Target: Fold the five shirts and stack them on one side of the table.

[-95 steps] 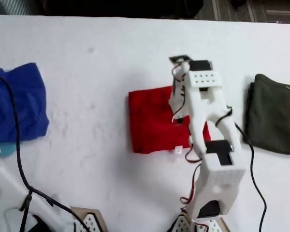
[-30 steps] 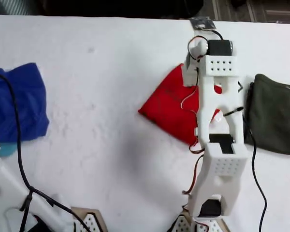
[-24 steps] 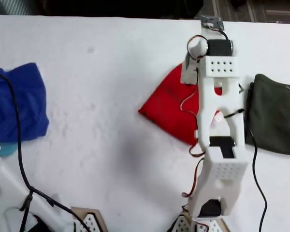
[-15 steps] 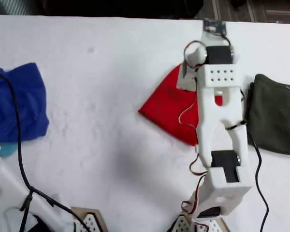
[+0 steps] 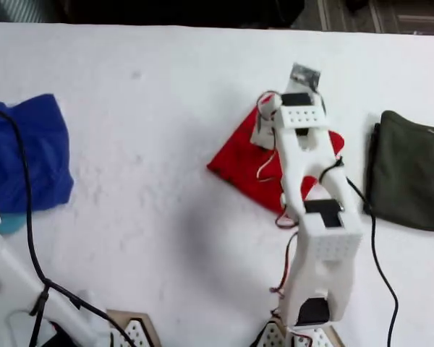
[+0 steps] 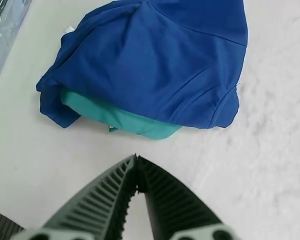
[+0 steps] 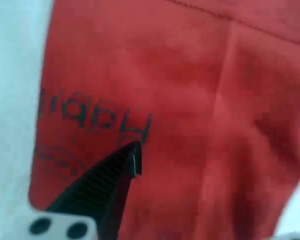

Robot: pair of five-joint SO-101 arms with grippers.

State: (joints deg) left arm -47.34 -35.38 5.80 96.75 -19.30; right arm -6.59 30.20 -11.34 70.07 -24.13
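White tabletop (image 5: 145, 87) is centred by the red shirt (image 5: 235, 163), partly hidden under the right gripper (image 7: 134, 159), its state untellable. Well left of it, a blue shirt (image 5: 29, 152) is faced by the left gripper (image 6: 136, 175), jaws together; near its right, a dark shirt (image 5: 412, 173) is laid.

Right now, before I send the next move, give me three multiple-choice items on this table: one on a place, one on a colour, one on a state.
1. The blue shirt lies: A. on the teal shirt; B. alone on bare table; C. over an arm.
2. The shirt under the right arm is: A. yellow; B. white; C. red.
3. The left hand is: A. open wide; B. shut, empty; C. shut on the blue shirt.
Answers: 1 A, teal peeks out beneath the blue; 2 C, the red shirt spreads under that arm; 3 B, it is closed with nothing in it.
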